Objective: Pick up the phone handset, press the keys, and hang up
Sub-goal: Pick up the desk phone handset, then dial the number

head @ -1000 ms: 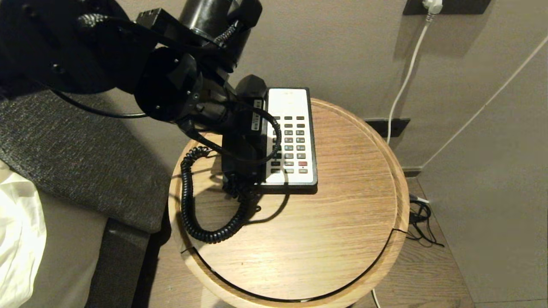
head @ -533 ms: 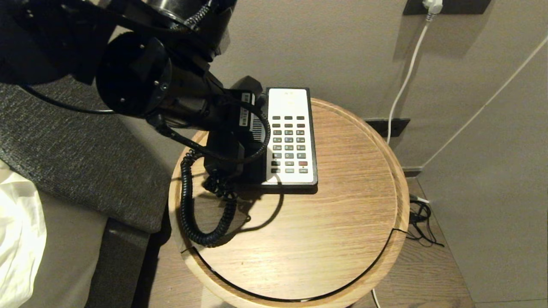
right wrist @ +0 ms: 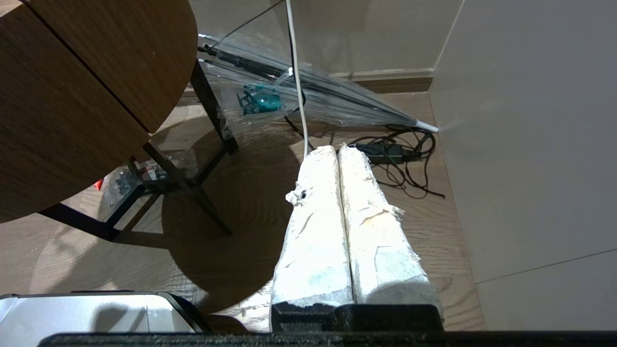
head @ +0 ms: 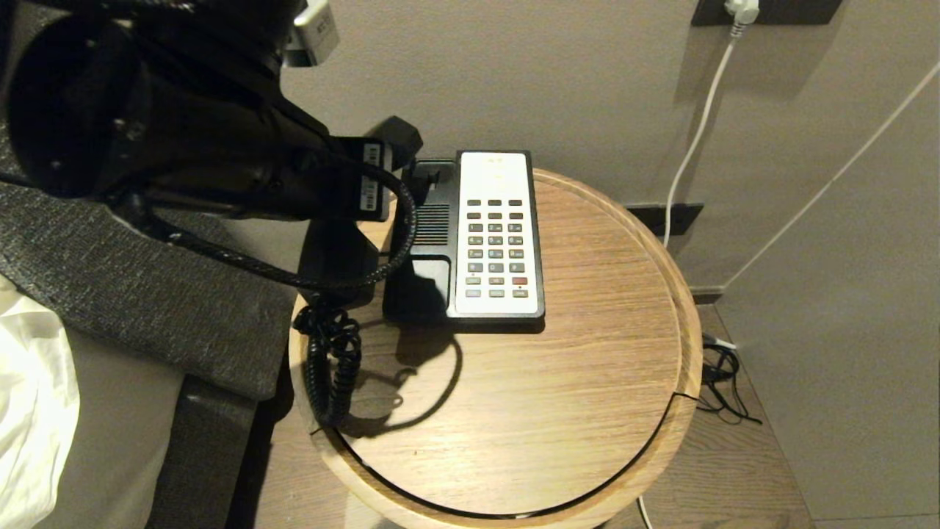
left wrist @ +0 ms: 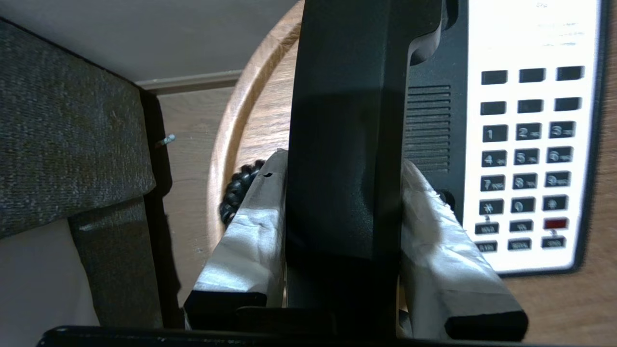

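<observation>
left claw clamped on the phone handset, one taped finger against each long side; the left wrist view shows this grip plainly, while in the head view the black left arm hides most of the claw and both the handset's ends stick out past it. handset is off its cradle, held above the worktop edge, just to the side of the phone base. head view shows the bared cradle with its grille, beside the claw toward the keypad. coiled cord hangs below the claw and bunches on the worktop near the rim; the wrist view catches only a few coils past one finger. keypad digits read clearly in the wrist view, with a red key in the lower rows. grey upholstery sits under the arm, on the side of the claw away from the phone. right claw shows only in its own wrist view: fingers pressed together, gripping nothing, hanging over the wood floor near the worktop's legs, with a clear folded umbrella, a white cable and a black cable tangle ahead of it.
</observation>
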`<state>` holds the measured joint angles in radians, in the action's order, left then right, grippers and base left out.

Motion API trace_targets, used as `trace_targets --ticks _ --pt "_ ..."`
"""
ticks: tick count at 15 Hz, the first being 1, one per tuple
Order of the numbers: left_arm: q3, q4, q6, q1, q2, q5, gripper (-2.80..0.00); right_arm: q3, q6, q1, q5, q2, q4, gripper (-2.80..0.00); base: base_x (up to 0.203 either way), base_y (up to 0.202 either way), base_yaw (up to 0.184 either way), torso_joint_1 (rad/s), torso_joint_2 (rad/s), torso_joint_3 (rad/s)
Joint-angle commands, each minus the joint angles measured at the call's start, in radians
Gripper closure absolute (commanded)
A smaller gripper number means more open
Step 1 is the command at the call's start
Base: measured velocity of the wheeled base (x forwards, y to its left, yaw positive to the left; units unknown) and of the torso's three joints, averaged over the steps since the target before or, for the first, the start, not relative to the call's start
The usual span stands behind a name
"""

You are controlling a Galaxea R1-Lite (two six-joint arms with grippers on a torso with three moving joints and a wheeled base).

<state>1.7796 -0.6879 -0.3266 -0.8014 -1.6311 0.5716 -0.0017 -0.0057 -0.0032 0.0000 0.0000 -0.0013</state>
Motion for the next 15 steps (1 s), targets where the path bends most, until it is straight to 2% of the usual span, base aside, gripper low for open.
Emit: trace_targets --ticks 1,8,12,15 --pt "-0.030 -0.006 0.000 -0.010 0.086 0.004 0.00 0.000 0.000 0.000 0.000 -0.002 0.000 0.00 0.000 0.000 0.000 0.000 0.00 0.000" --pt "-0.092 -0.007 -0.025 -0.028 0.348 -0.040 0.00 0.000 -0.007 0.000 0.002 -0.002 -0.002 0.00 0.000 0.000 0.000 0.000 0.00 0.000" --pt "-0.124 -0.011 -0.165 -0.125 0.479 -0.045 0.00 0.000 -0.006 -0.001 -0.001 -0.002 0.000 0.00 0.000 0.000 0.000 0.000 0.00 0.000" --pt "-0.187 -0.003 -0.229 -0.143 0.579 -0.049 0.00 0.000 -0.005 0.000 -0.002 -0.002 -0.002 0.00 0.000 0.000 0.000 0.000 0.00 0.000"
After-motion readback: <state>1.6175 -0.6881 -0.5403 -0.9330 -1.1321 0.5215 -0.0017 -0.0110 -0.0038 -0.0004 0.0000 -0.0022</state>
